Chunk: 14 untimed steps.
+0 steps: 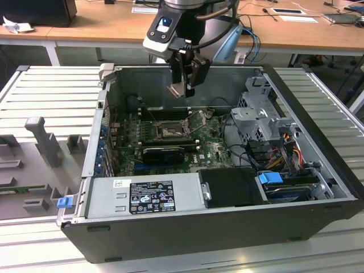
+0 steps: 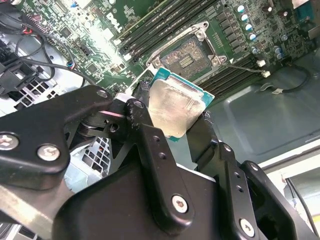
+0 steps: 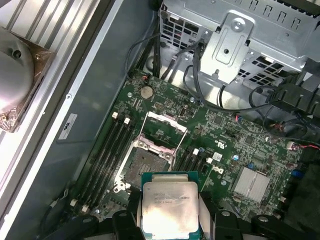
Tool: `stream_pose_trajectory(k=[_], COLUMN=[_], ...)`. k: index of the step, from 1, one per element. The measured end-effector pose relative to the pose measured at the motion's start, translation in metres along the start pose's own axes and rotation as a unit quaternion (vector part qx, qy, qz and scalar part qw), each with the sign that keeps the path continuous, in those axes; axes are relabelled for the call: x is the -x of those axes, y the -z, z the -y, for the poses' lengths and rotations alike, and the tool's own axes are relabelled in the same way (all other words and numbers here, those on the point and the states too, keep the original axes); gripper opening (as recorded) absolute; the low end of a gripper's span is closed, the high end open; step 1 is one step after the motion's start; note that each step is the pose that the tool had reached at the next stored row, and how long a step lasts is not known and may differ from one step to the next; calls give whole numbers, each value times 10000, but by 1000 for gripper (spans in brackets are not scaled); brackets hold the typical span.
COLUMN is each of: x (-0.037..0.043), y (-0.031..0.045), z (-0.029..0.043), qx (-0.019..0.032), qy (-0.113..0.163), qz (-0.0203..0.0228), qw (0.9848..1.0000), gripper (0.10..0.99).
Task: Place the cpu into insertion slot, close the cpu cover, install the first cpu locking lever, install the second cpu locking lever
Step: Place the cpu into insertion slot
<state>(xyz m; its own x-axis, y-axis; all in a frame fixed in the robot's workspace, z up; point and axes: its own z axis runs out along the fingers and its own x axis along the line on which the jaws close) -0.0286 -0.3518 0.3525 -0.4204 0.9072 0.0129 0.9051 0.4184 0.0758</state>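
a tech lab or workshop — open computer case (image 1: 227, 233) on a ribbed metal bench (image 1: 51, 91), cluttered wooden desks (image 1: 102, 28) behind.

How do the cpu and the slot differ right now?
The cpu is clamped in the gripper, up off the board; the slot sits on the green board, empty. The cpu shows a pale silver metal face; the slot has a dark centre in a silver metal frame. Both are square.
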Motion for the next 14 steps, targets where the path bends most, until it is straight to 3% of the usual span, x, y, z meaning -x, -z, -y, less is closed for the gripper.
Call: stream_pose_trajectory(k=[14], x=[0], y=[-30], z=[3], qx=[-17], qy=[-32], qz=[-5], qw=[10000], gripper=[541])
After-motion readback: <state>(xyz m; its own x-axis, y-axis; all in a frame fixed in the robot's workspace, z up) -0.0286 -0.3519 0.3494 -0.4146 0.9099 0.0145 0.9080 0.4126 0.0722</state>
